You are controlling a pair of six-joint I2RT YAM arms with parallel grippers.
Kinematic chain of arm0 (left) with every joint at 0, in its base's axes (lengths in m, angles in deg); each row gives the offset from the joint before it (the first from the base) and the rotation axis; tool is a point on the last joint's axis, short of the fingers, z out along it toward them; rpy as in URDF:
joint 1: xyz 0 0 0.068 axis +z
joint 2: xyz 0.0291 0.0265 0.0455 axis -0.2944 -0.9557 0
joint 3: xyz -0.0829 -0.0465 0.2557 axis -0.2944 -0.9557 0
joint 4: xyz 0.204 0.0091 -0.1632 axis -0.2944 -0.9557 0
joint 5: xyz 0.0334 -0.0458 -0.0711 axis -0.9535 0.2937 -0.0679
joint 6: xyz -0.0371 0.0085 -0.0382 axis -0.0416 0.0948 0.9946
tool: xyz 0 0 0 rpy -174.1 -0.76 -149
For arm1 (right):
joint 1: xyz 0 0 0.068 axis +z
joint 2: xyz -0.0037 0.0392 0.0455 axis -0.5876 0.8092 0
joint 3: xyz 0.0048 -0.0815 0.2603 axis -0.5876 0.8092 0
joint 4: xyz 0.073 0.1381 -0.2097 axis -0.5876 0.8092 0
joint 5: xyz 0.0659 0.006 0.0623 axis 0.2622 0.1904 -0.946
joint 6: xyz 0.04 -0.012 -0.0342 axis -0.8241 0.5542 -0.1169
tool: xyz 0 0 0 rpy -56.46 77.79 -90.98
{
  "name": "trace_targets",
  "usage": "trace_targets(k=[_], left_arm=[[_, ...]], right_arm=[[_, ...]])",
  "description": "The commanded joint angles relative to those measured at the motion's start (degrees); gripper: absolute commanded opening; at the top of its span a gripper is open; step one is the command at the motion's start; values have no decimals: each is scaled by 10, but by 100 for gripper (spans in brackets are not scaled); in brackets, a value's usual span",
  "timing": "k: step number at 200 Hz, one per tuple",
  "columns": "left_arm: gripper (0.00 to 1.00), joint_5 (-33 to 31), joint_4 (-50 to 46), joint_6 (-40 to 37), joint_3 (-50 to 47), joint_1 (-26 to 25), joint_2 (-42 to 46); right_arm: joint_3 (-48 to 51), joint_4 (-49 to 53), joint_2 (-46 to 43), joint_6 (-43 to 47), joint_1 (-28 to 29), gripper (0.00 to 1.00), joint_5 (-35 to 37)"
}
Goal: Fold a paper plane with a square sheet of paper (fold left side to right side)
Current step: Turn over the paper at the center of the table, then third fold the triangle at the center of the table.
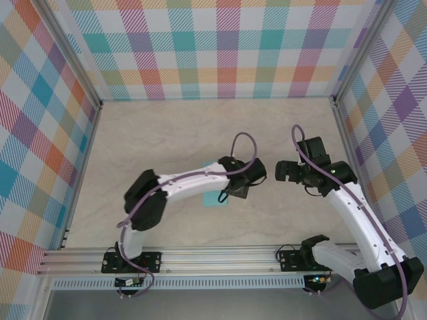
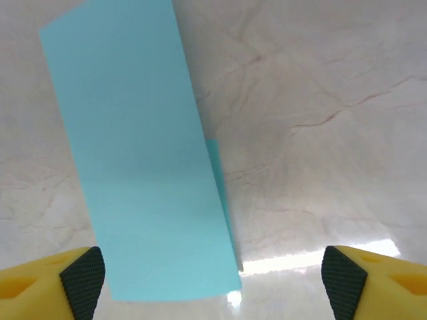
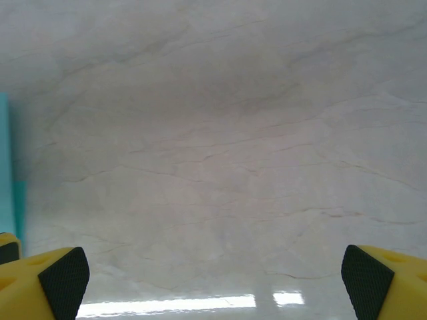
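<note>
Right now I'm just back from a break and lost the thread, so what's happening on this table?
A light turquoise sheet of paper lies on the marble table, folded over into a narrow rectangle, a sliver of its lower layer showing along one long edge. The left gripper hangs over it, jaws open, gripping nothing. The right gripper, also open, is over bare table beside the sheet.

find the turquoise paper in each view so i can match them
Top external: paper at centre, mostly under the left arm.
Left wrist: paper left of centre, folded over.
Right wrist: paper sliver at left edge.
Shared landmark: the marble table.
</note>
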Motion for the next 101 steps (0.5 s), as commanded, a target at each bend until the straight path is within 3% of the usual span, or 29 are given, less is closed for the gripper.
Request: trace_targets(k=[1, 32, 63, 101], left_arm=[[94, 72, 111, -26, -103, 50, 120], [100, 176, 277, -12, -293, 150, 256], [100, 291, 425, 7, -420, 237, 314], [100, 376, 555, 35, -496, 282, 317]], right_arm=[[21, -93, 29, -10, 1, 94, -168], [48, -229, 112, -69, 16, 79, -327], [25, -319, 214, -95, 63, 75, -366], [-13, -430, 357, -139, 80, 72, -423]])
